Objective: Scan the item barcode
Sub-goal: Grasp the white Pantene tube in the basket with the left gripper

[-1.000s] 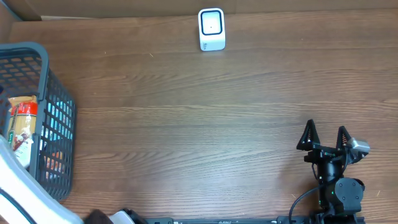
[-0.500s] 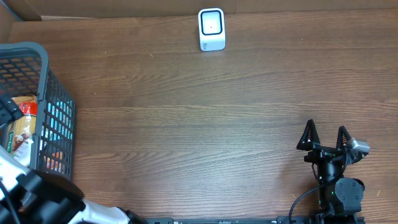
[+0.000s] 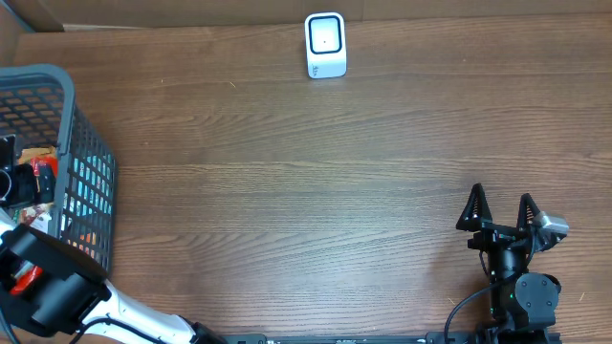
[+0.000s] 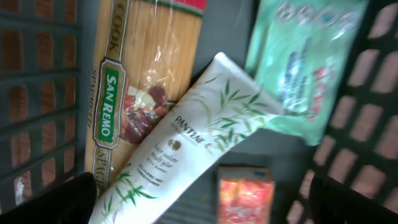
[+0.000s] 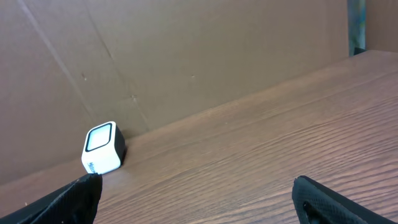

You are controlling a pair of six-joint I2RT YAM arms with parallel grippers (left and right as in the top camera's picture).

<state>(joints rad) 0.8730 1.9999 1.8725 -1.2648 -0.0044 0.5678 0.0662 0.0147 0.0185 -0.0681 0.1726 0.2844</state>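
— Both sets of fingers spread? Left first.
— Left gripper: fingers wide apart, pinching nothing, hanging inside the basket over its contents.
— What's under it?
— White Pantene tube lying diagonally, overlapping a San Remo spaghetti pack. Green pouch touches the tube's wide end; small red-orange box sits just beside the tube. All down in the basket, none lifted.
— Right?
— Right gripper: fingers spread, empty, well apart from the basket, over the table on the opposite side.
— Scanner?
— Scanner stands upright, well apart from the basket, at the table's far edge against the cardboard wall.
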